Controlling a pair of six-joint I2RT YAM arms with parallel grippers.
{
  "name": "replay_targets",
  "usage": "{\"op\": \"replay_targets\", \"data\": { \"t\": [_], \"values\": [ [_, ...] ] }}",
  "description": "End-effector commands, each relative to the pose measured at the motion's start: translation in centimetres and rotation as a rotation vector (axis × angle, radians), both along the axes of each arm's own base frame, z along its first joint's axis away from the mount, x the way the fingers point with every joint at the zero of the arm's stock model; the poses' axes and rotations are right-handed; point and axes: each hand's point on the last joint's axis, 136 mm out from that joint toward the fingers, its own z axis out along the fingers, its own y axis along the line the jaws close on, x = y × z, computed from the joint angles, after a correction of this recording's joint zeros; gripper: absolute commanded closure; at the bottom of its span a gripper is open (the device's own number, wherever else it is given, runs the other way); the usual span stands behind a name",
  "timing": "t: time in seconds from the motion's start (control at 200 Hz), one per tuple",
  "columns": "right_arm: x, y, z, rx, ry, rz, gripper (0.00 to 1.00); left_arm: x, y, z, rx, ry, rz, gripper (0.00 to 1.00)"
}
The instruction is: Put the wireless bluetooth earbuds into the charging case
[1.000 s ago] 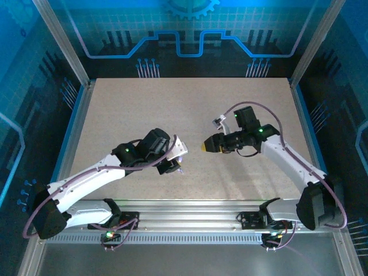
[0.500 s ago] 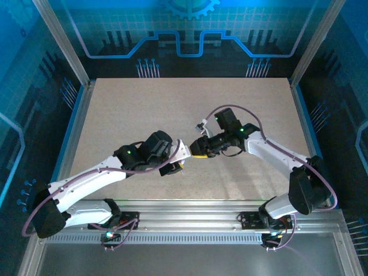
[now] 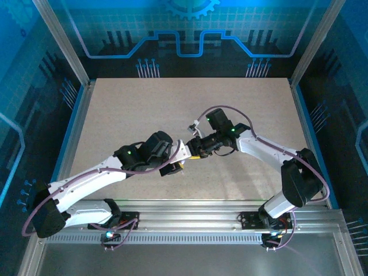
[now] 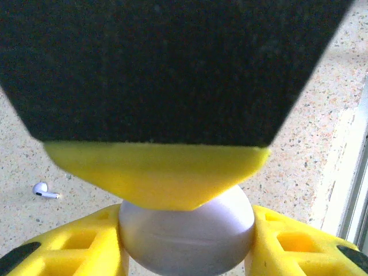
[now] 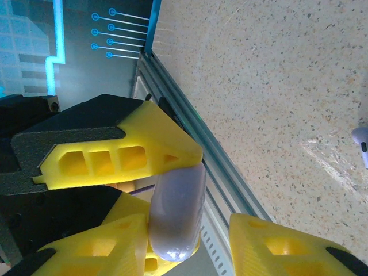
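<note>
My left gripper [image 4: 187,241] is shut on a round pale lavender charging case [image 4: 187,238], its yellow fingers pressing both sides. The case [image 5: 175,213] is closed, held edge-on in the right wrist view. My right gripper [image 5: 190,224] is open around it: one yellow finger [image 5: 92,247] touches the case, the other finger [image 5: 282,247] stands apart. In the top view both grippers meet at mid-table, left gripper [image 3: 179,158] against right gripper [image 3: 193,150]. One small pale earbud [image 4: 45,190] lies on the table; an earbud [image 5: 361,145] also shows at the right wrist view's edge.
The speckled beige table [image 3: 144,109] stretches out around the arms. A metal rail [image 3: 190,204] runs along the near edge, close behind the held case. Blue panels wall in the back and sides.
My right arm has swung left across the table until its open fingers reach the case. The left gripper has held nearly still with the case.
</note>
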Motion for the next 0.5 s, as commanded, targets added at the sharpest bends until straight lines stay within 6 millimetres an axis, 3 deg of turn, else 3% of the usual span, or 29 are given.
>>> {"op": "replay_targets", "data": {
  "t": [0.0,0.495],
  "values": [
    [-0.39,1.18,1.01,0.042,0.001,0.039,0.6,0.11,-0.34,0.68,-0.021,-0.031,-0.006,0.56],
    [-1.16,1.89,1.16,0.074,0.017,0.082,0.75,0.58,-0.05,0.69,-0.014,-0.049,0.024,0.57]
  ]
}}
